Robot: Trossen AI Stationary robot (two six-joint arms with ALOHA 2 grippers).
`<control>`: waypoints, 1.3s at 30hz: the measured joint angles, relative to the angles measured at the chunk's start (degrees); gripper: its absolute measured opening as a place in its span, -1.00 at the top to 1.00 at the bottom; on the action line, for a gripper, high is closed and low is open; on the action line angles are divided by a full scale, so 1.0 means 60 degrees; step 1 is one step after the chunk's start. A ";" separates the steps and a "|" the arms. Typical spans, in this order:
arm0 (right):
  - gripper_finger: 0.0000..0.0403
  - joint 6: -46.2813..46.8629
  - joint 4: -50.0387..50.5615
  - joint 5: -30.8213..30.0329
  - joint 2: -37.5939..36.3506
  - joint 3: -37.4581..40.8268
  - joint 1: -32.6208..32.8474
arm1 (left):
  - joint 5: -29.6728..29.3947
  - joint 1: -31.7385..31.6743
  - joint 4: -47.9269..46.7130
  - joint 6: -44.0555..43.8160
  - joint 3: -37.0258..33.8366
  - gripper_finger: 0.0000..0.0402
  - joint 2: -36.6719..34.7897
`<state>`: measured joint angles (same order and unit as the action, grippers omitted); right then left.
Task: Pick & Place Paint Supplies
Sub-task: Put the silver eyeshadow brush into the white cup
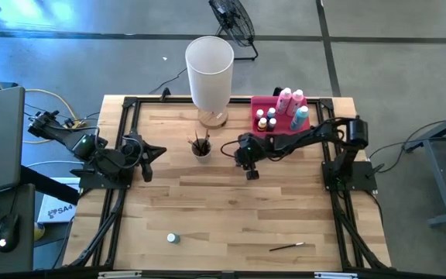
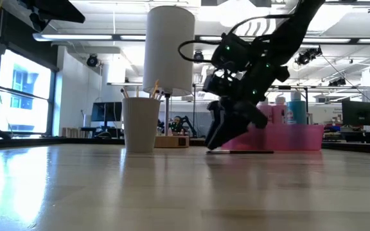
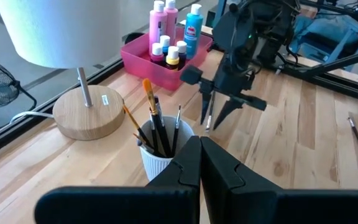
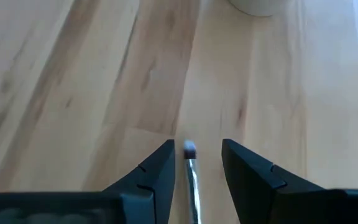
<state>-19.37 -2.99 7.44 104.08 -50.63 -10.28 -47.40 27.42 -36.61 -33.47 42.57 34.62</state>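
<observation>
- The right gripper (image 3: pixel 216 118) points down at the light wooden tabletop (image 1: pixel 231 209), just to the side of the white ribbed cup (image 1: pixel 200 149) and in front of the pink rectangular tray (image 1: pixel 263 105).
- Its dark fingers (image 4: pixel 151 174) stand apart, one on each side of a thin paintbrush with a silver ferrule (image 4: pixel 191 177) lying flat on the wood; they are not clamped on it.
- The white ribbed cup holds several dark-handled brushes (image 3: pixel 157 127), standing near the wooden base of the tall white cylinder lamp (image 1: pixel 210 66).
- The pink tray carries pink and teal paint bottles (image 1: pixel 299 116) and tiny capped ones.
- A small teal-capped bottle (image 1: pixel 173 238) and another loose brush (image 1: pixel 286 247) lie well away from the cup, near the table's front edge.
- The left gripper (image 3: pixel 199 163) waits beside the cup, its fingers pressed together.
</observation>
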 joint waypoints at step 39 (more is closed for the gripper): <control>0.65 -0.0314 0.0702 0.1172 0.0552 -0.0025 -0.0288 | 0.0004 -0.0002 -0.0079 -0.0007 0.0000 1.00 -0.0001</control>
<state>-21.26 1.22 14.47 107.39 -50.78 -12.01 -47.37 27.41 -37.08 -33.52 42.57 34.61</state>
